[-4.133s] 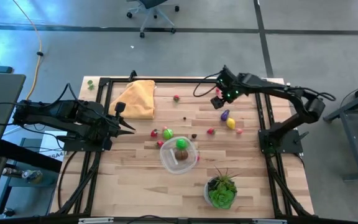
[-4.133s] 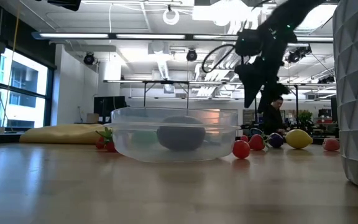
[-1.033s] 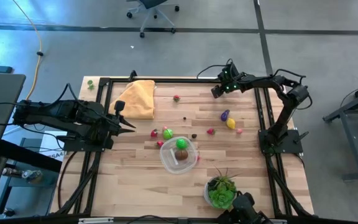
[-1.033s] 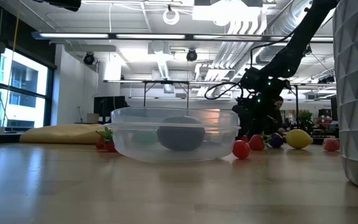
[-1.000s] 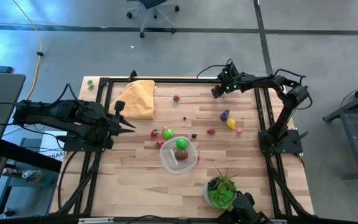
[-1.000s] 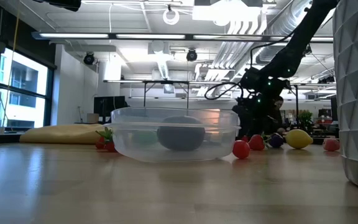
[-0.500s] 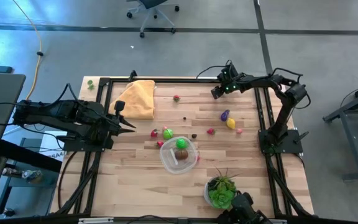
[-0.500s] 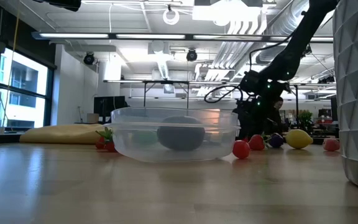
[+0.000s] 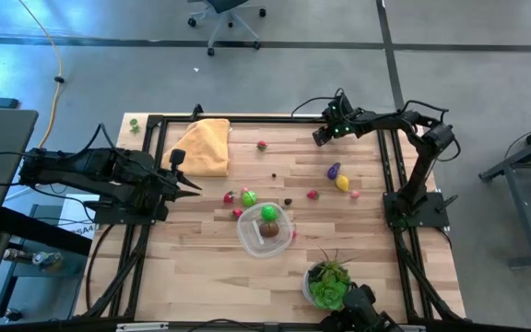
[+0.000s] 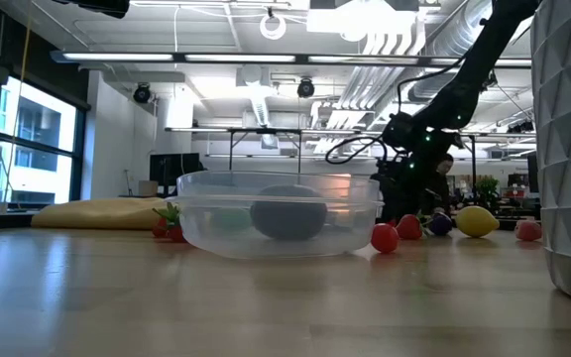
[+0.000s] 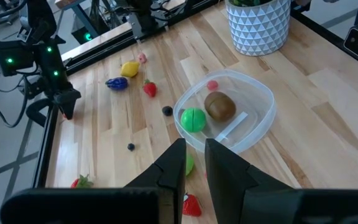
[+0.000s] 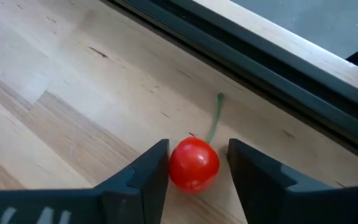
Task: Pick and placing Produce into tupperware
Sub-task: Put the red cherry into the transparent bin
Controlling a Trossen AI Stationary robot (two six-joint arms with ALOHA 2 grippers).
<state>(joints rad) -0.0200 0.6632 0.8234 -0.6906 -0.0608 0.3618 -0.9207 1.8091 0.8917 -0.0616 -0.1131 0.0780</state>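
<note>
Here the step in hand looks like a pick at the far rail: in the high view the right gripper (image 9: 319,138) sits in the upper right of the table (image 9: 201,277), and its wrist view shows a red cherry (image 12: 193,164) with a thin green stem lying between the two fingers (image 12: 143,175), a sliver of wood showing on each side, so the jaws stand narrowly apart around it and are not yet clamped. My reading is that the next move calls for pinching the cherry, lifting it clear of the dark rail (image 12: 241,43) just beside it, and carrying it to the tub (image 9: 265,231) at lower centre, which holds a green ball (image 11: 193,118) and a brown piece (image 11: 219,105). Other produce lies scattered at mid-table, a yellow piece (image 9: 343,183) and a purple one (image 9: 334,170) among them. The left gripper (image 11: 191,163) waits at the left edge, fingers nearly together and holding nothing. The cherry itself is hidden under the gripper in the high view, and in the low view the right arm (image 10: 434,109) blurs into the room behind, so contact cannot be judged there.
</note>
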